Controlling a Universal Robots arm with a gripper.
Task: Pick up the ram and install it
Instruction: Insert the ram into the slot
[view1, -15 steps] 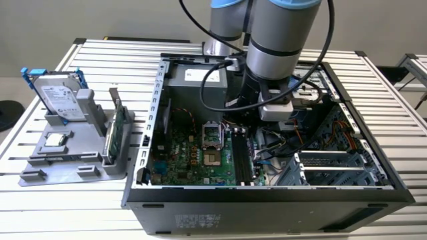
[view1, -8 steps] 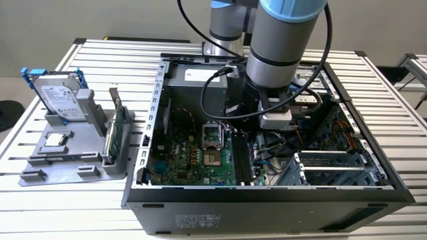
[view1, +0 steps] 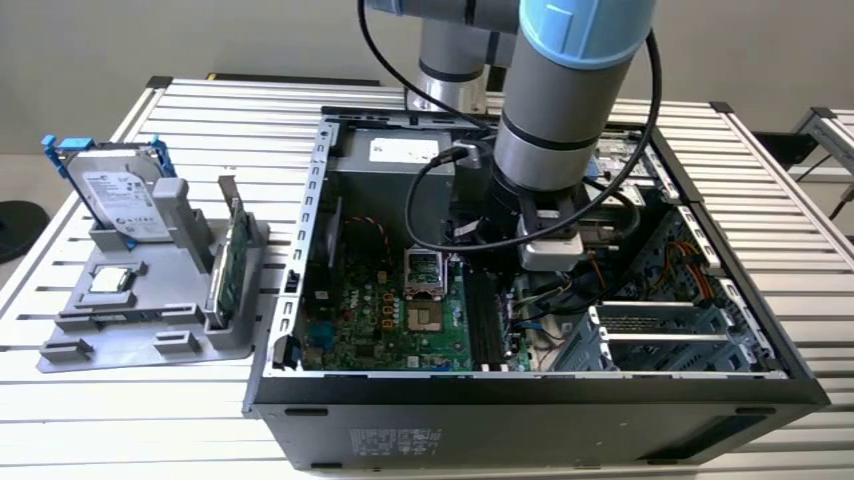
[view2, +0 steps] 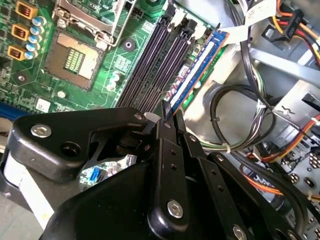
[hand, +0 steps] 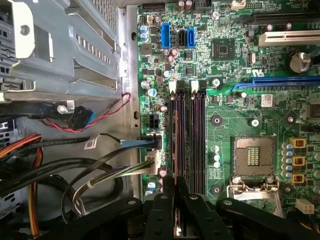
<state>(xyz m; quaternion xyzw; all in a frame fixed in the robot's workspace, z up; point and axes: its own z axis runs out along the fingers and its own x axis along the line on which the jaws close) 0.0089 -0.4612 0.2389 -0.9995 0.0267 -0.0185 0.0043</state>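
Insertion step in hand: the black gripper (view2: 167, 116), inside the open case, pinches the slim blue ram stick (view2: 197, 65) edge-on over the black memory slots (view2: 150, 65). Seating calls for squared alignment, then a straight press.

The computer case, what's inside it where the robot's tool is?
Inside the computer case lies a green motherboard with black memory slots. The tool holds the ram above the slots. The tool covers the ram's near end.
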